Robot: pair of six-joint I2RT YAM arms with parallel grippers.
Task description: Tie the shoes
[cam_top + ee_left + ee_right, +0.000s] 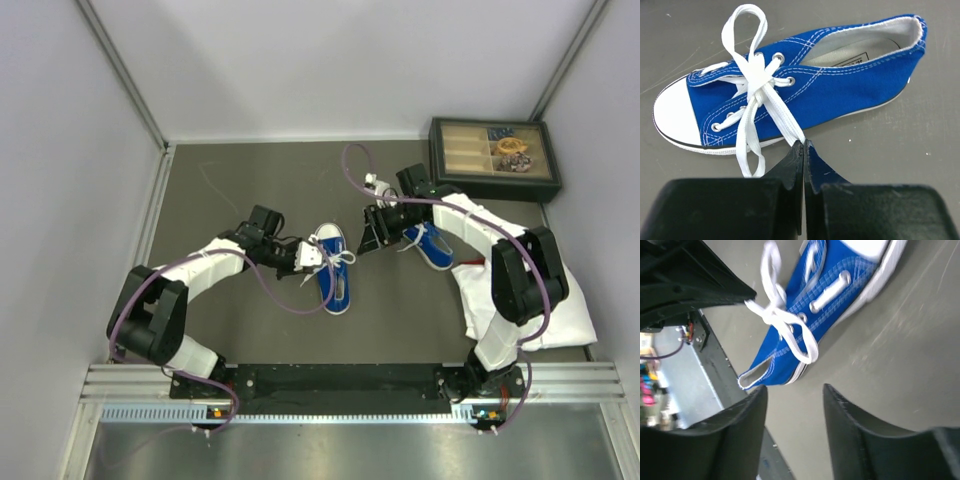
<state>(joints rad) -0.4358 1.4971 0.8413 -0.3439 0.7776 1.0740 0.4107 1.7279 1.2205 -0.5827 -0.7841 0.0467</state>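
**Blue sneakers on the grey bench, one lace nipped**

Blue canvas with a white toe cap: one sneaker (333, 270) stands on its sole near the middle of the bench (250, 190), its toe pointing away from the arm bases. The left pincer (303, 258) sits just beside it on its left. In the left wrist view this pincer (804, 145) is clenched, fingers pressed flat together. One strand of the white lace (782, 117) runs down from the crossing over the eyelets and ends right where the fingertips meet, so it looks pinched there. A lace loop stands up above the sneaker (815, 95), and two more strands hang over its near side onto the bench.

The second sneaker (430, 245) lies to the right, well apart from the first. The right pincer (372, 235) hangs just left of it. In the right wrist view its dark fingers (747, 410) stand apart with nothing between them, so it is released; beyond the gap the second sneaker (830, 300) shows lace loops at its eyelets.

A dark compartment box (493, 158) sits at the far right corner. A white cloth (560, 310) lies under the right arm.
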